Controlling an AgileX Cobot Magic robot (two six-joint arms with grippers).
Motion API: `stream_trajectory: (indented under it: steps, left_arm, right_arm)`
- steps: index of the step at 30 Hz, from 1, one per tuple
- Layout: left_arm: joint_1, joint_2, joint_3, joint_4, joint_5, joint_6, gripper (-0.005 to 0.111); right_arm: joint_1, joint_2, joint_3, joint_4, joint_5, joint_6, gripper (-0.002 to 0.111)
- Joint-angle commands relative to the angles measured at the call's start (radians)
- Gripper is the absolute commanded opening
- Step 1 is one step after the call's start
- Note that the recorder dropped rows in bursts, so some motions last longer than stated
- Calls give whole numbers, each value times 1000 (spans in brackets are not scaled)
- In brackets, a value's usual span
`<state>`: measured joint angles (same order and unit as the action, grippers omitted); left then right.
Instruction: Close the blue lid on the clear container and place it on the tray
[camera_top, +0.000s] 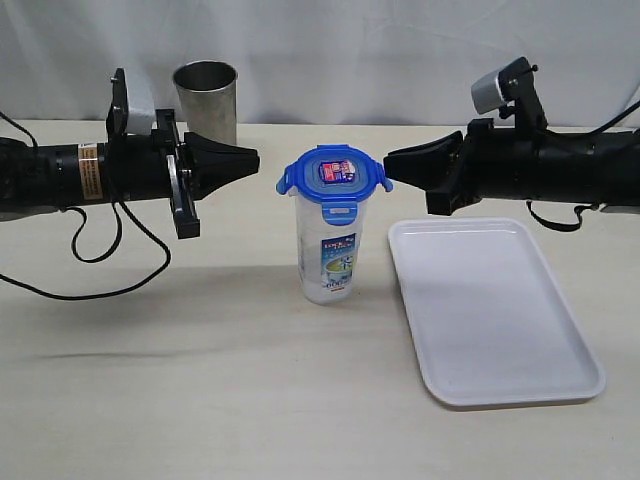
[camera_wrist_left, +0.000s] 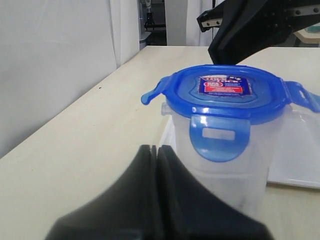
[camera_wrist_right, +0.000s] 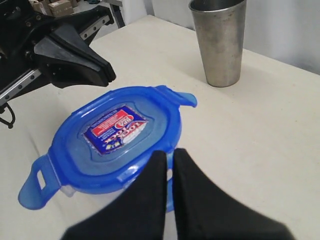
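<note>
The clear container (camera_top: 328, 255) stands upright mid-table with the blue lid (camera_top: 333, 175) sitting on top. The lid's front flap (camera_wrist_left: 219, 137) hangs down against the wall, while the two side flaps (camera_top: 285, 185) stick out. My left gripper (camera_top: 255, 158) is shut and empty, level with the lid and a short way to its left. My right gripper (camera_top: 388, 160) is at the lid's right edge, its fingers (camera_wrist_right: 160, 165) almost together over a flap and clamping nothing. The white tray (camera_top: 490, 310) lies flat to the container's right.
A grey steel cup (camera_top: 206, 100) stands at the back, behind the left gripper. A black cable (camera_top: 100, 250) loops on the table under the left arm. The right arm hangs above the tray's far edge.
</note>
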<state>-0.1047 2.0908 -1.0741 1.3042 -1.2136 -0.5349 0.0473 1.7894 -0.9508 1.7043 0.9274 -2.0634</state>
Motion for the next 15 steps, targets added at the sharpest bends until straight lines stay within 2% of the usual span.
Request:
stream_trajectory:
  steps: [1, 15]
  left_arm:
    - [-1, -8, 3, -5, -8, -15, 0]
    - [-1, -8, 3, -17, -8, -18, 0]
  right_arm:
    - [1, 2, -5, 10, 0, -18, 5]
    - [1, 39, -26, 0, 16, -8, 5]
